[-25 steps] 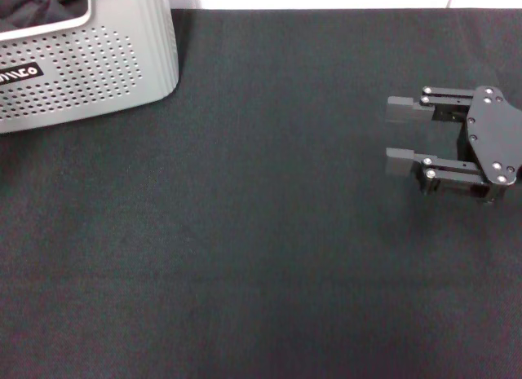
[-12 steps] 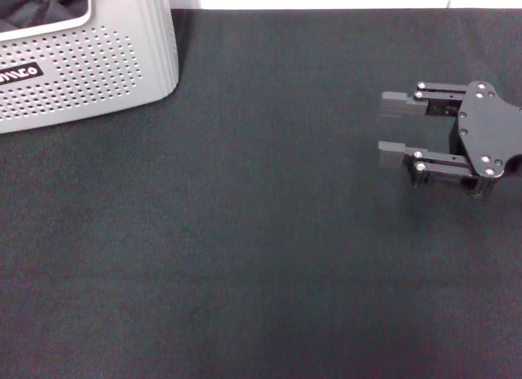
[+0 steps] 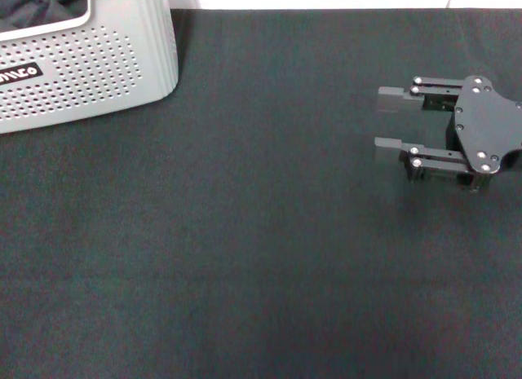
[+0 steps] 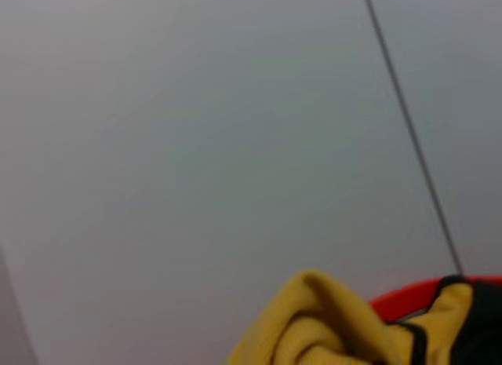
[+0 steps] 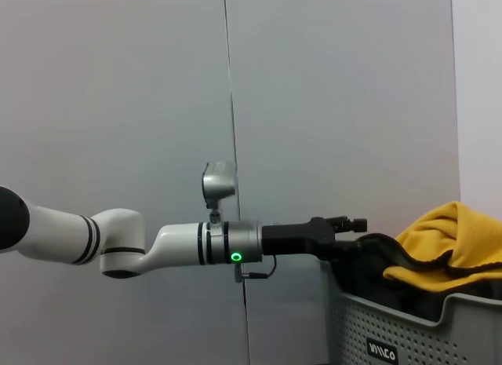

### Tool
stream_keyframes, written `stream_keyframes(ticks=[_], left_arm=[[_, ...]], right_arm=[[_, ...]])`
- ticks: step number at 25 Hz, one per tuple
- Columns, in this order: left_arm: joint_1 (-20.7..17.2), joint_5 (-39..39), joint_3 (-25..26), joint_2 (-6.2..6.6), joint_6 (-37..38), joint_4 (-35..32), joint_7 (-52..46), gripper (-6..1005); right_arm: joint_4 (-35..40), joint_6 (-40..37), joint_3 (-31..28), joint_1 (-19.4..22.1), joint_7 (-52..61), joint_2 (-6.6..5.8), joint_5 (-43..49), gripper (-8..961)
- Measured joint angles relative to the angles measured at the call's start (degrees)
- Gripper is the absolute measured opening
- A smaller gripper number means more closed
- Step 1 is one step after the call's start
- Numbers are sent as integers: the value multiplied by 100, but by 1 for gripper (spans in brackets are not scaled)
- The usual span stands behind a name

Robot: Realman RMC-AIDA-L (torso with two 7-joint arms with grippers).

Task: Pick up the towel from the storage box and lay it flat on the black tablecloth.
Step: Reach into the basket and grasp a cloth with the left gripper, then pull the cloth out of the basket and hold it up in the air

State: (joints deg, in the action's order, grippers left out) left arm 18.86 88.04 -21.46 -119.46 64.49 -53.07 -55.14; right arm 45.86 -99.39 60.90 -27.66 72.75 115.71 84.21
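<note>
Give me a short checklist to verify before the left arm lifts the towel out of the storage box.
1. Towel is in the storage box: ok, its yellow cloth bulges above the rim.
2. Left gripper is at the box: ok, it reaches over the rim beside the towel.
3. Left gripper has hold of the towel: not yet, it is open.
4. Black tablecloth has bare room for laying the towel flat: ok.
5. Right gripper is away from the box: ok, it is open over the cloth's right side, holding nothing.
</note>
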Motion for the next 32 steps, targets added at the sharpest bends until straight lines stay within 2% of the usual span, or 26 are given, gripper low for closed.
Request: stream_keyframes(ticks=[10, 21, 26, 32], left_arm=[[-33, -3, 29, 67, -219, 229, 1, 753], [-67, -39, 15, 50, -167, 236, 15, 720], [-68, -78, 11, 17, -163, 253, 68, 492], [-149, -796, 40, -15, 224, 461, 427, 246]], right_arm=[[2, 0, 1, -11, -42, -5, 0, 572], [2, -20, 1, 44, -42, 11, -1, 573], [1, -52, 1, 72, -42, 13, -21, 573], [-35, -57, 1, 81, -42, 13, -33, 572]])
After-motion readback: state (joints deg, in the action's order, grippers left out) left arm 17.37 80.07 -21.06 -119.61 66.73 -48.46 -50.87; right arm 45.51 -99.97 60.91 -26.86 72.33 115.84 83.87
